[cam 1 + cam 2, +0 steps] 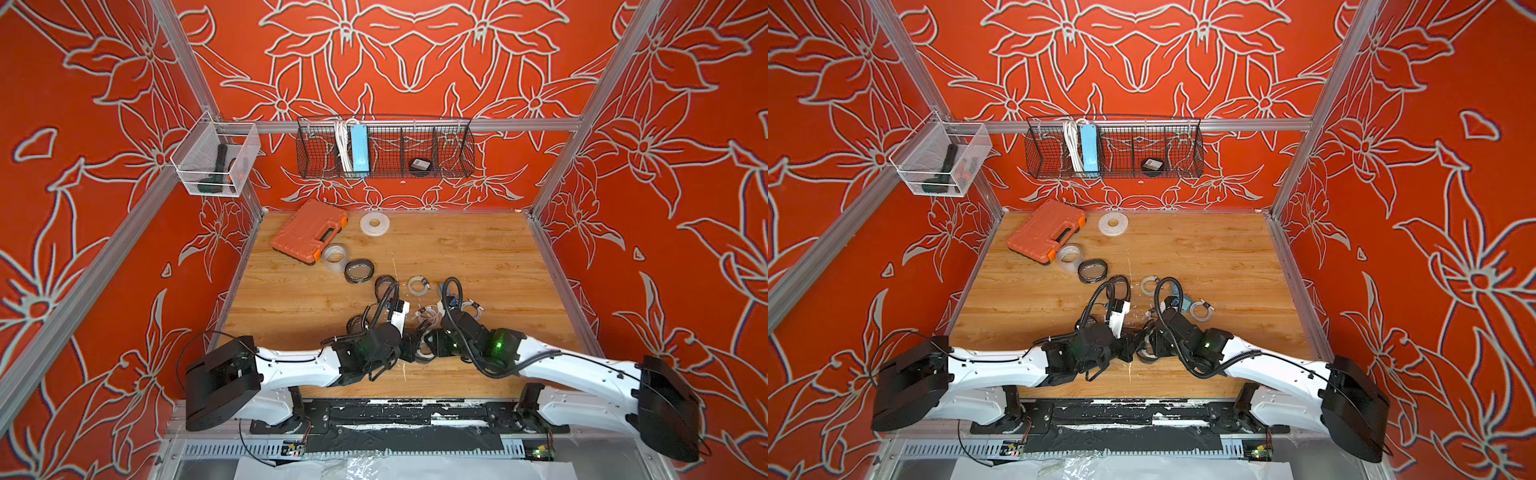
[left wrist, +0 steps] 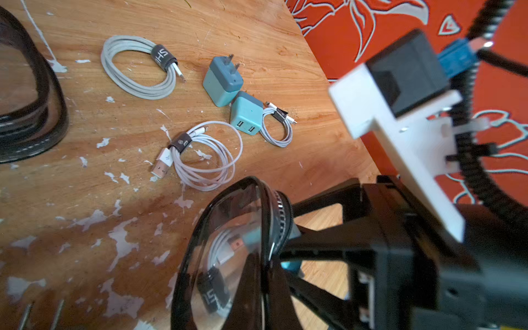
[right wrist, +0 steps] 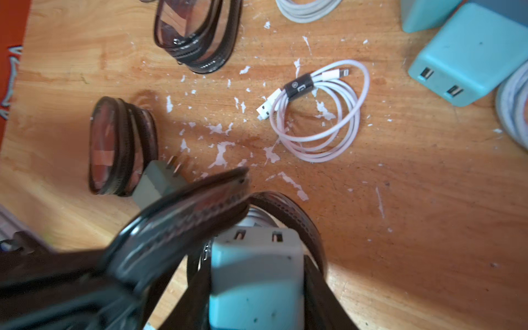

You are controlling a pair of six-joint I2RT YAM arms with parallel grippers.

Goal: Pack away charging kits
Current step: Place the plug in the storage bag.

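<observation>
We list, on the wooden table [image 1: 457, 249]:
- an orange tool case [image 1: 309, 231], shut, at the far left corner;
- a flat white tape roll [image 1: 375, 223] just beside it;
- a clear tape roll [image 1: 334, 255] touching the case's near edge;
- white flecks [image 2: 120, 237] scattered over the worn tabletop.

On the rear rail we note a black wire basket [image 1: 453, 149] holding an upright blue power strip [image 1: 359, 149], its bundled white cord [image 1: 341, 145] and, further right, a round black item [image 1: 419, 165].

On the left frame hangs a white mesh bin [image 1: 245, 153] with a dark tool [image 1: 218, 166].
</observation>
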